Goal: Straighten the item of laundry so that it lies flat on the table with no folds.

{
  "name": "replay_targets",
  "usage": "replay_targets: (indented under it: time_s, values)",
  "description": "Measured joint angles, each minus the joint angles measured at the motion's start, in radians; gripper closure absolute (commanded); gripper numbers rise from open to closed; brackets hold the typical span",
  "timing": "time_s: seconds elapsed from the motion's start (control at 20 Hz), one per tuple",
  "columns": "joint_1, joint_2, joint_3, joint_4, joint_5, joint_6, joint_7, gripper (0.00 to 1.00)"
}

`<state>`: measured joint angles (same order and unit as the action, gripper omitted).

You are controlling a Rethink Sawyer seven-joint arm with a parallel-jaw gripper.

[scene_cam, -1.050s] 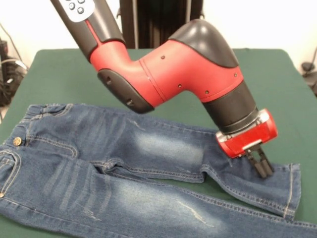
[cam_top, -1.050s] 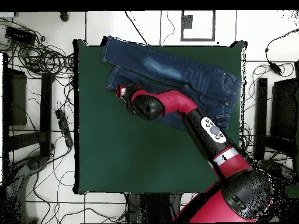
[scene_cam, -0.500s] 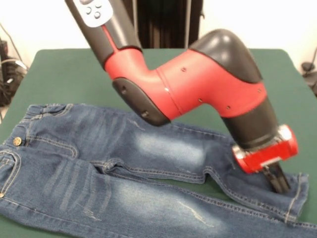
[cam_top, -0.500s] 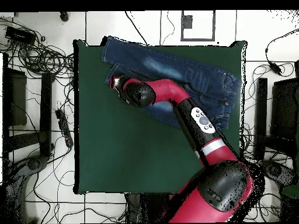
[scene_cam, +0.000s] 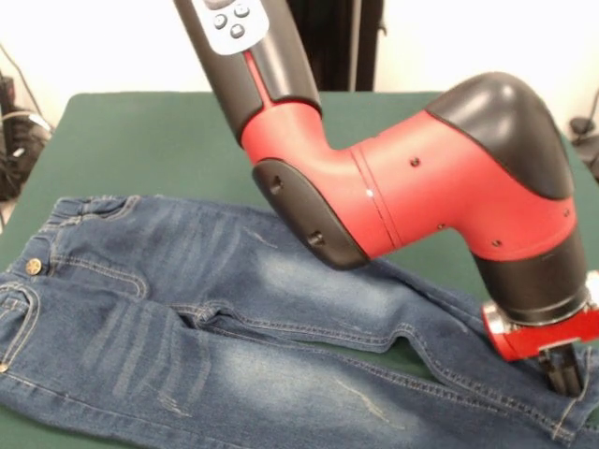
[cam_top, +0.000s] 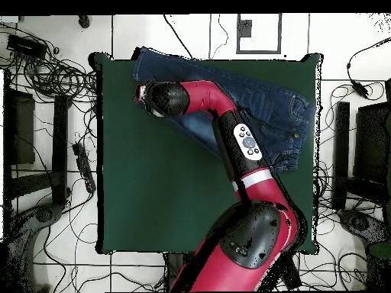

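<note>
Jeans (scene_cam: 234,318) lie spread on the green table (scene_cam: 131,140), along its edge that is nearest to the front camera. The waist with the brass button (scene_cam: 33,267) is at the left of the front view, and the two legs run toward the right, so the long axis goes left to right across the table. The gripper (scene_cam: 564,376) stands at the far right end, down at the cuff of the upper leg, and it seems to touch the cloth there. It is closed, but whether it is clenched on the denim I cannot tell, because the tips are dark and close together. From the gripper almost the whole garment lies to the left in this view. In my judgement a pull that flattens the leg must go along this axis, away from the waist. A small gap of green shows between the legs.
</note>
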<state>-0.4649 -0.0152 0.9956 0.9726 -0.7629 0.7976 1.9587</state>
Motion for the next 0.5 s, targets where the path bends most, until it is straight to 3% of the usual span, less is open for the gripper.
replay_targets:
  time_s: [0.5]
  values:
    - [0.024, 0.008, 0.0, -0.063, 0.01, 0.054, 0.0, 1.0]
